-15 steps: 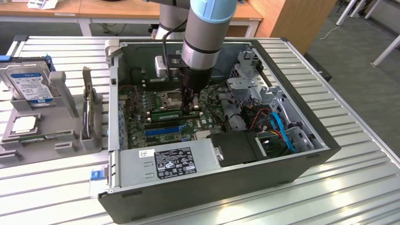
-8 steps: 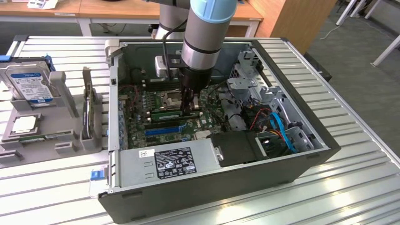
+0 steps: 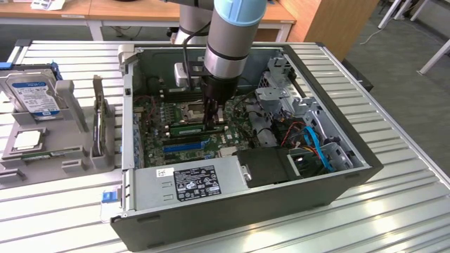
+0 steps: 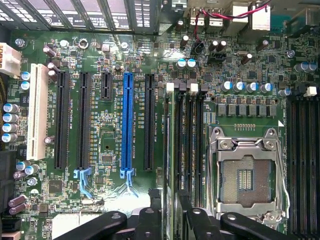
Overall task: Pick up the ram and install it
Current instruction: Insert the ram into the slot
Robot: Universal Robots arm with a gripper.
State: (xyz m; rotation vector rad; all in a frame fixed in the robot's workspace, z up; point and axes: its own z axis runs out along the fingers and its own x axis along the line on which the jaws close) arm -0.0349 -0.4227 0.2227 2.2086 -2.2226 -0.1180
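Note:
The ram (image 4: 169,150) is a thin green stick seen edge-on, standing in a memory slot of the motherboard (image 4: 100,60) beside the CPU socket (image 4: 247,177). In the exterior view the ram (image 3: 187,128) shows as a green strip inside the open computer case (image 3: 365,168). My gripper (image 4: 170,217) is directly over one end of the stick, with a black finger (image 4: 150,215) on each side of it and the jaws apart, so it stands open. In the exterior view my gripper (image 3: 215,125) reaches straight down into the case onto that slot.
A silver hard drive (image 3: 31,95), a dark expansion card (image 3: 98,118) and a chip (image 3: 27,139) sit in a grey holder to the exterior view's left of the case. Inside are the power supply (image 3: 189,182), blue cables (image 3: 320,150) and the drive cage (image 3: 281,95).

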